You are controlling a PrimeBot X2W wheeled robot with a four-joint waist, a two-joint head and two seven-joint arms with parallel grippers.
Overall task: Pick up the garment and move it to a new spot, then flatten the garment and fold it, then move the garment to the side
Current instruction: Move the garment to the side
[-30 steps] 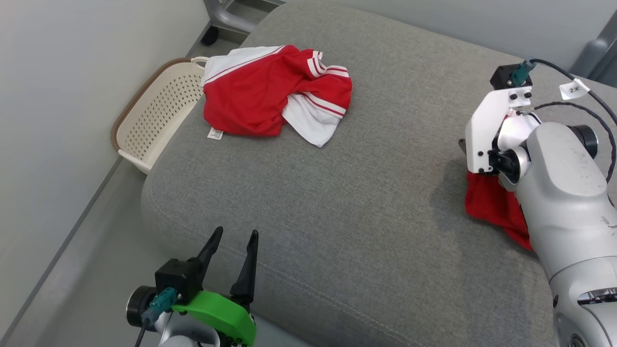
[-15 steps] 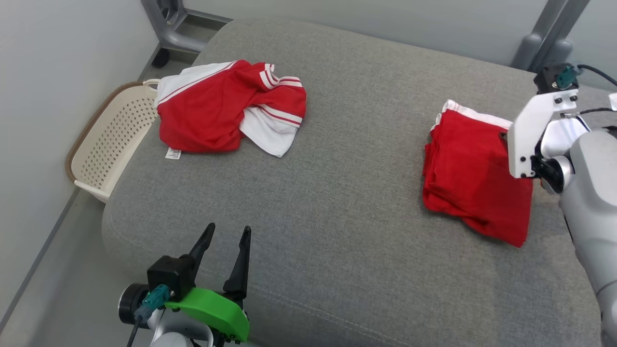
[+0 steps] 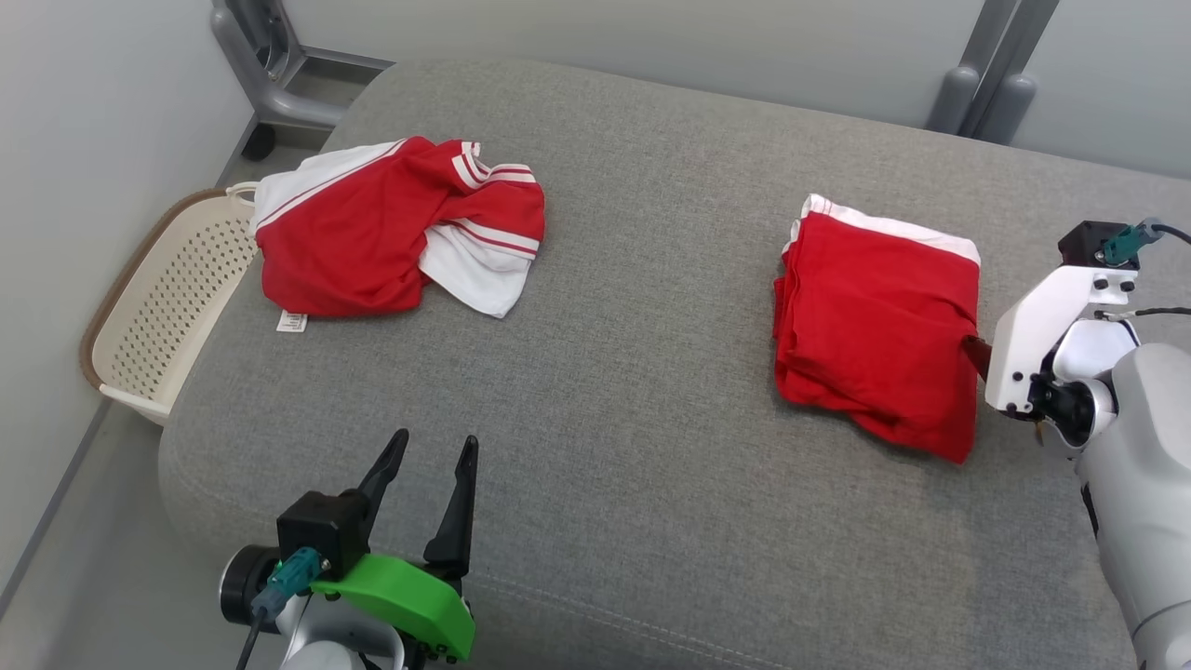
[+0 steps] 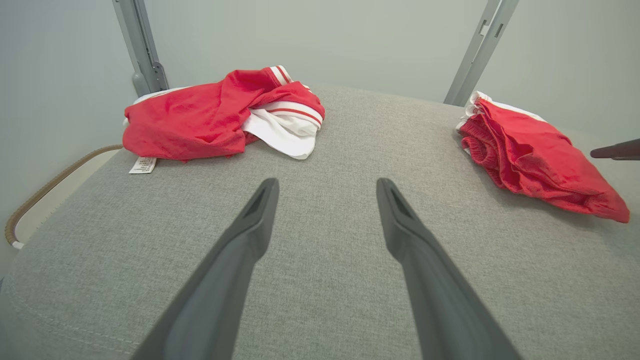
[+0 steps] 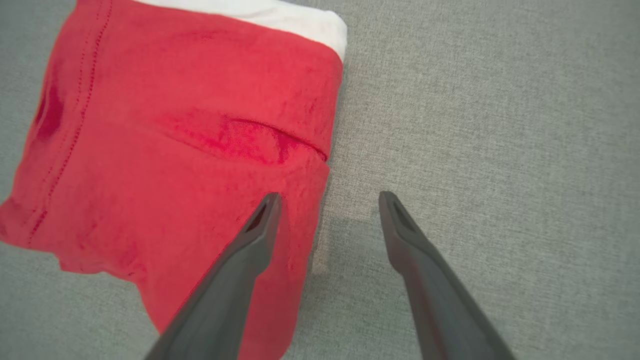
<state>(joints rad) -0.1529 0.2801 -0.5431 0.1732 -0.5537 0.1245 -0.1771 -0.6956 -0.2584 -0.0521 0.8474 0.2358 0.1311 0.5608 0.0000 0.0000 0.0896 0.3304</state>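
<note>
Over on the robot's right half of the grey cushion (image 3: 633, 372) lies the folded garment (image 3: 875, 326), a compact red packet with a white band along one end. It looks flattened, folded and set to the side, so I'd judge that the pick-up, fold and move are done for this piece, with only a small adjustment by the right gripper left.

The right fingers (image 5: 247, 250) stand spread wide at the packet's right edge. In the right wrist view one finger hangs over the red cloth and the other over bare cushion. No cloth is pinched between them. Whether the finger over the cloth brushes it I cannot tell.

The left fingers (image 3: 461, 502) are also spread and hold nothing. They hover at the cushion's near left edge, well apart from both pieces of clothing.

The packet's long axis runs from far to near as the robot faces it, only a little longer than its width. Its near end is skewed slightly to the robot's left. The white band points away from the robot, and the stacked fold edges face the robot's left.

At the far left, a crumpled red-and-white garment (image 3: 363, 242) sits in a heap just beside a pale basket (image 3: 158, 307). It is unfolded, so if it belongs to the job, all its steps remain.
</note>
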